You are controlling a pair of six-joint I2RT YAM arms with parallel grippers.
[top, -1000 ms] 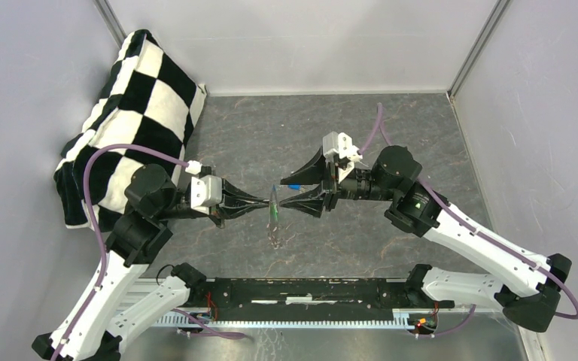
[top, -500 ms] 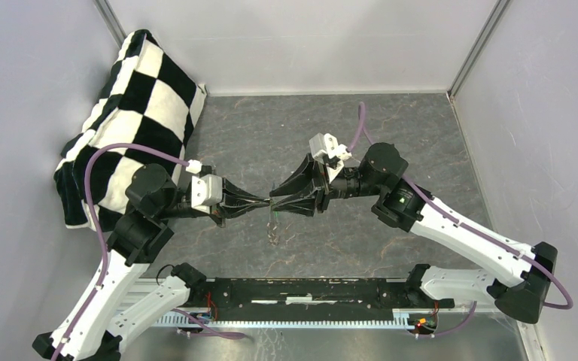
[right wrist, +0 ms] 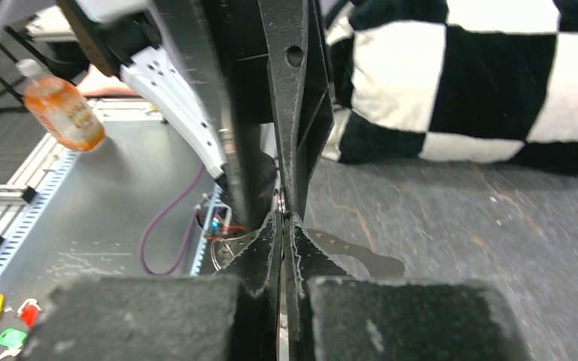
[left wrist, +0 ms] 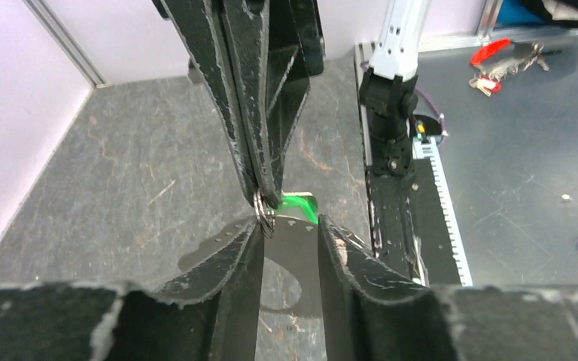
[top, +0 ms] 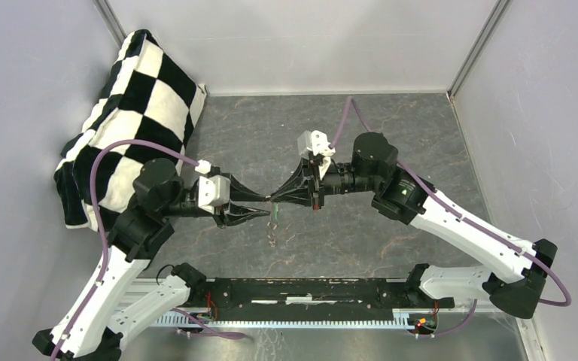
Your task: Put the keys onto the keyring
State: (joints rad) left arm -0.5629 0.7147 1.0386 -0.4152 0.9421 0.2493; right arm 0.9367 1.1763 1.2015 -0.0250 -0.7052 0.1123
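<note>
Over the middle of the table the two grippers meet tip to tip. My right gripper (top: 274,199) (right wrist: 284,223) is shut on the top of the keyring (top: 272,229) (left wrist: 264,218), a thin grey loop that hangs below its fingertips. A key with a green head (left wrist: 301,204) (top: 275,215) hangs at the ring, just behind the right fingertips. My left gripper (top: 268,205) (left wrist: 289,223) stands open. Its left finger (left wrist: 233,256) is right beside the ring, and nothing sits between its pads. A thin wire loop (right wrist: 223,253) shows low beside my right fingers.
A black-and-white checked cushion (top: 132,113) (right wrist: 497,75) leans in the far left corner. The black base rail (top: 308,293) runs along the near edge. Off the table lie spare coloured keys (left wrist: 508,60) (right wrist: 0,327) and an orange bottle (right wrist: 60,105).
The right gripper moved left and shut on the keyring. The left gripper, shut on the ring before, has opened and let go.
</note>
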